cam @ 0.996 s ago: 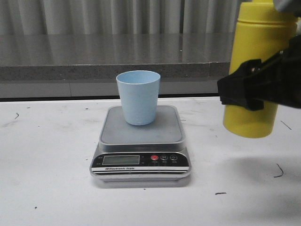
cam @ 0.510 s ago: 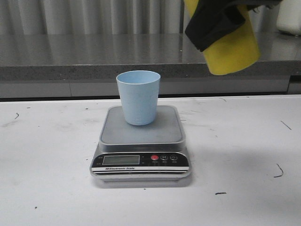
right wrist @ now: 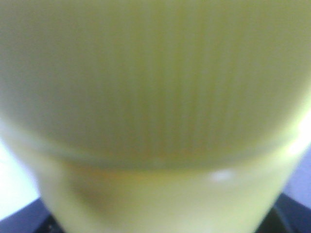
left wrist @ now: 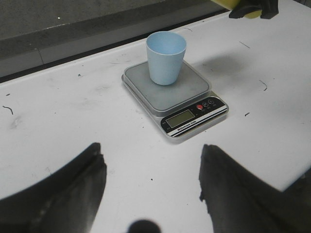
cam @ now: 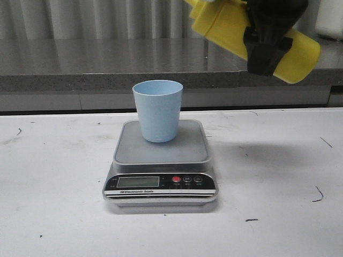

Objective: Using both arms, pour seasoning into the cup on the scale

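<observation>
a pale blue plastic cup (cam: 157,110) stood upright on the steel platform of a silver-grey digital kitchen scale (cam: 161,163), near the centre of the front view. the scale sat on a white, lightly scuffed tabletop (cam: 53,203), its black front panel and lcd screen facing the camera. in the upper right of the frame, the yellow seasoning bottle (cam: 230,24) hung in the air, tipped nearly on its side, its base toward the right edge and its upper end pointing left, above and to the right of the cup. the right pincer (cam: 270,37) was clenched around the bottle's middle. in the right wrist view the bottle's ribbed yellow wall filled the frame, blurred. in the left wrist view the left pincer (left wrist: 151,187) was released, its dark fingers spread wide with nothing between them, above bare tabletop near the scale.
</observation>
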Controlling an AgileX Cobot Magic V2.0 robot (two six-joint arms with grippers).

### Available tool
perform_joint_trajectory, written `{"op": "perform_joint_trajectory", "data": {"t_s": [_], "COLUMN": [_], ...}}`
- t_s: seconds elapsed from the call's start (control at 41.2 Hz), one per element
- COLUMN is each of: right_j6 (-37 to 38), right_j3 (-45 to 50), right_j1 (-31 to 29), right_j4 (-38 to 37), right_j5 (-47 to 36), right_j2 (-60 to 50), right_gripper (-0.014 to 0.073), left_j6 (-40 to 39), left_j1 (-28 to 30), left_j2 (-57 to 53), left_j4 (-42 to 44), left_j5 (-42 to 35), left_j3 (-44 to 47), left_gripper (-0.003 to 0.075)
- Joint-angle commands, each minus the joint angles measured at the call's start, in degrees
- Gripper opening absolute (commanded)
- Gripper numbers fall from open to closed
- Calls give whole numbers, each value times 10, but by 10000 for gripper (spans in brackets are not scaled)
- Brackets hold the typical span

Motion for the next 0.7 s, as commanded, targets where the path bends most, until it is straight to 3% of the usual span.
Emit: {"op": "perform_joint_trajectory", "data": {"t_s": [0.0, 0.194, 0.437, 0.68], "right_j6": [-33, -80, -82, -81], "right_j3": [-24, -24, -24, -24], "right_j1": [8, 29, 48, 53], "right_j4": [-86, -181, -319, -377], "right_j5": [-22, -22, -22, -22], "right_j2": [-11, 11, 18, 18], "right_gripper": [374, 374, 374, 374], "left_j6": [-5, -5, -5, -5], "left_j1": [-1, -1, -1, -1], "left_j2": [6, 6, 6, 6], "left_j4": [-6, -6, -6, -6], "left_j5": [-42, -42, -42, -42], "left_j3": [-13, -13, -13, -13], "left_gripper": [421, 421, 421, 421]}}
